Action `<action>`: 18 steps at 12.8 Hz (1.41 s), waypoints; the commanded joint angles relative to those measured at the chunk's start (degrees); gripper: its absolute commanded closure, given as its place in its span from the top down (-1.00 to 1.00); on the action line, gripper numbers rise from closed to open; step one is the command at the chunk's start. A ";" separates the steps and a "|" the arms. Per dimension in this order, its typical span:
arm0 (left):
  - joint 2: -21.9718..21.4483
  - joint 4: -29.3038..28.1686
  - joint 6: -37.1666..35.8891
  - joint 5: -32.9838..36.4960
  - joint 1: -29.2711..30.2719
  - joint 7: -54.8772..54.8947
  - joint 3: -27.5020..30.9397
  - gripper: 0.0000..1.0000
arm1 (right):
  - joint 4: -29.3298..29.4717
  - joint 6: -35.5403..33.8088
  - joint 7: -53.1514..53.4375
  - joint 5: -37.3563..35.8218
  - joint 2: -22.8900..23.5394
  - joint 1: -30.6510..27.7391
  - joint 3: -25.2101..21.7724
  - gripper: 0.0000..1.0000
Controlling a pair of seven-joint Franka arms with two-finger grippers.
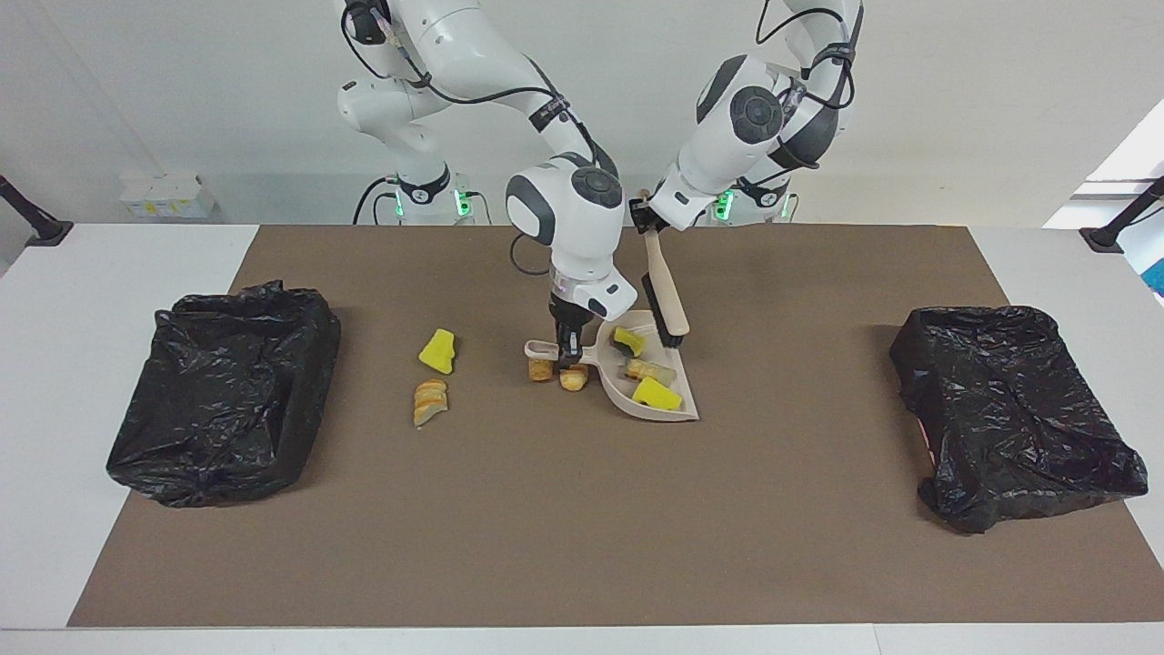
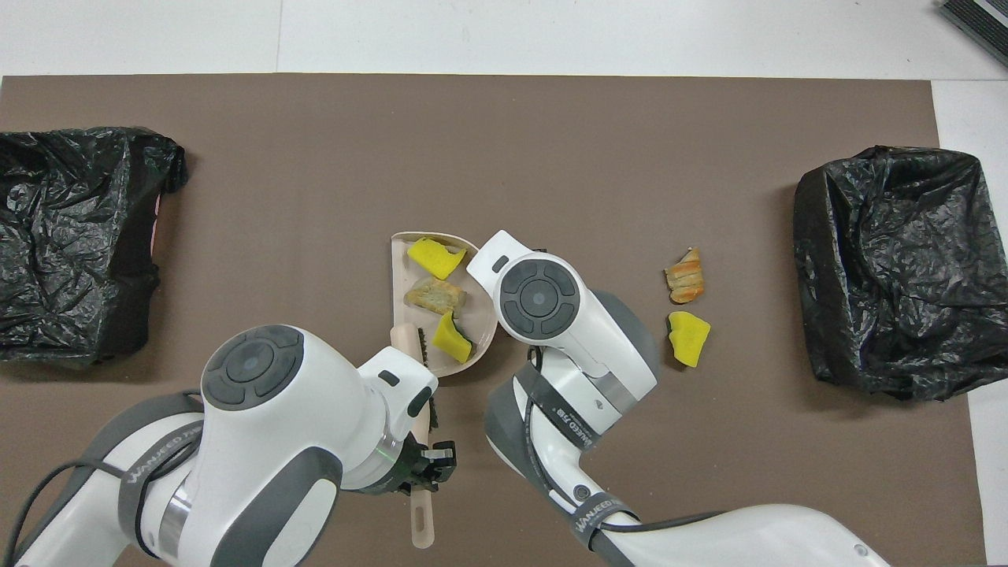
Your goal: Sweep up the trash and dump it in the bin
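Gripping the brush (image 1: 665, 296), the left claw (image 1: 647, 221) hangs on the robots' side of the dustpan (image 1: 637, 400); the right claw (image 1: 570, 344) clamps its handle, three trash pieces (image 1: 657, 394) inside.

The centre of the bench (image 1: 582, 546) is obstructed: the dustpan (image 1: 668, 408) lies there with three trash pieces inside, the right tool (image 1: 568, 347) clamps its handle, and two rolls (image 1: 556, 373) sit just beside that handle. The brush (image 1: 666, 300), gripped by the left tool (image 1: 644, 216), hangs steeply over the pan edge nearer the robots. A yellow sponge chunk (image 1: 437, 351) and a roll (image 1: 429, 401) lie toward the right arm's end. A black-lined bin (image 1: 223, 391) (image 1: 1014, 409) blocks each end. The mat farther from the robots is open
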 commanded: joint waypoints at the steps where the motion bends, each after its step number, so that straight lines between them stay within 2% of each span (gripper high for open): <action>1: -6.32 -6.46 -0.06 3.76 -0.36 -0.23 -1.58 -1.00 | 0.11 1.36 -0.69 3.39 -1.08 -2.09 0.61 -1.00; 3: -7.65 -10.42 0.81 5.26 -0.36 -1.27 -4.82 -1.00 | 0.46 0.05 -4.46 3.49 -2.66 -3.84 0.62 -1.00; 7: -7.92 -14.55 5.73 5.71 -0.45 -5.14 -9.48 -1.00 | 3.52 -12.05 -13.34 6.74 -6.88 -10.95 0.53 -1.00; 9: -7.83 -16.58 10.99 5.80 -0.45 -8.91 -12.74 -1.00 | 6.69 -18.30 -14.76 6.74 -8.03 -13.86 0.18 -1.00; 12: -6.95 -19.04 17.05 5.80 -5.01 -11.47 -13.36 -1.00 | 9.16 -21.40 -15.29 6.83 -9.87 -19.31 0.26 -1.00; 13: -5.47 -19.40 19.60 5.71 -5.45 -11.56 -13.37 -1.00 | 9.34 -22.10 -16.34 7.17 -10.49 -21.24 0.35 -1.00; 15: -4.75 -19.75 20.33 5.71 -5.81 -11.83 -13.37 -1.00 | 11.70 -25.08 -20.37 8.84 -11.11 -24.93 0.09 -1.00; 18: -4.67 -20.80 20.59 5.71 -5.20 -10.95 -13.37 -1.00 | 12.94 -28.87 -22.93 7.44 -13.12 -30.21 -0.26 -1.00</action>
